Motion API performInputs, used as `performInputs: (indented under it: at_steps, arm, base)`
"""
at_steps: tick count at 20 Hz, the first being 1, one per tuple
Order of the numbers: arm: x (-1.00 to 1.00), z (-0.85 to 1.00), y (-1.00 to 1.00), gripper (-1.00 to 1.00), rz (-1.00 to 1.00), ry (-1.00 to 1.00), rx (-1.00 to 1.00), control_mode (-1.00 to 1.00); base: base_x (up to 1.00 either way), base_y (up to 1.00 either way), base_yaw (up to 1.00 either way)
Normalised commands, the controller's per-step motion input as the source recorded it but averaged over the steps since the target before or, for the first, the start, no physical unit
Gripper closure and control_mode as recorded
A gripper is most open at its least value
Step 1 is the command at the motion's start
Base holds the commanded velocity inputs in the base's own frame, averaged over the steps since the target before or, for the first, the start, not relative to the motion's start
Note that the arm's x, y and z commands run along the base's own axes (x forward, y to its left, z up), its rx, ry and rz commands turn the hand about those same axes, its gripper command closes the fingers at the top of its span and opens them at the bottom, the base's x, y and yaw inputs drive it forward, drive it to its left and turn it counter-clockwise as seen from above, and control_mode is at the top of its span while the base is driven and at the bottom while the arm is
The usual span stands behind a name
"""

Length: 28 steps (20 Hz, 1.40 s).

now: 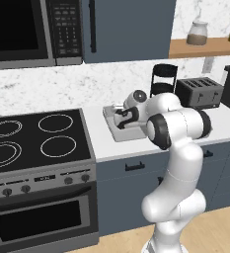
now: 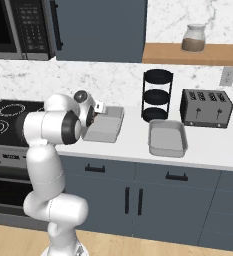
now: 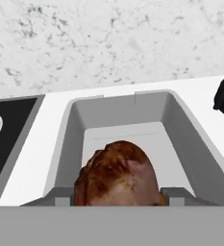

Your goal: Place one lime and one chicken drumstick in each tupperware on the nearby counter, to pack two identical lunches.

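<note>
Nothing legible anywhere — the microwave keypad [image 1: 63, 28] carries only blurred marks, too small to read.

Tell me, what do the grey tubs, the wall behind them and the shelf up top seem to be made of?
The tupperware and its twin look like matte light-grey plastic: smooth, even colour, no shine, rounded corners. The backsplash looks like polished white marble or an imitation, going by its grey veins. The shelf looks like plain wood, warm tan with a flat finish. All rendered, so only appearances.
</note>
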Motion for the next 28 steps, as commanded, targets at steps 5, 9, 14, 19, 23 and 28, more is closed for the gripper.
performInputs:
  at_steps: [5, 9, 14, 19, 23, 28]
  arm:
    - [0.01, -0.06, 0.0, -1.0, 0.0, 0.0, 0.0, -1.0]
    - [0.0, -0.01, -0.03, -1.0, 0.0, 0.0, 0.0, -1.0]
    - [0.09, 0.0, -0.1, -1.0, 0.0, 0.0, 0.0, -1.0]
    - [0.01, 0.06, -0.03, -1.0, 0.0, 0.0, 0.0, -1.0]
    - [-0.36, 0.52, -0.03, -1.0, 0.0, -0.04, -0.09, -1.0]
    - [-0.89, 0.67, -0.09, -1.0, 0.0, 0.0, -0.01, -1.0]
  base:
    - [0.0, 0.0, 0.0]
    - [0.0, 0.0, 0.0]
    - [0.0, 0.0, 0.0]
    - [0.0, 0.0, 0.0]
    - [0.0, 0.0, 0.0]
    - [0.0, 0.0, 0.0]
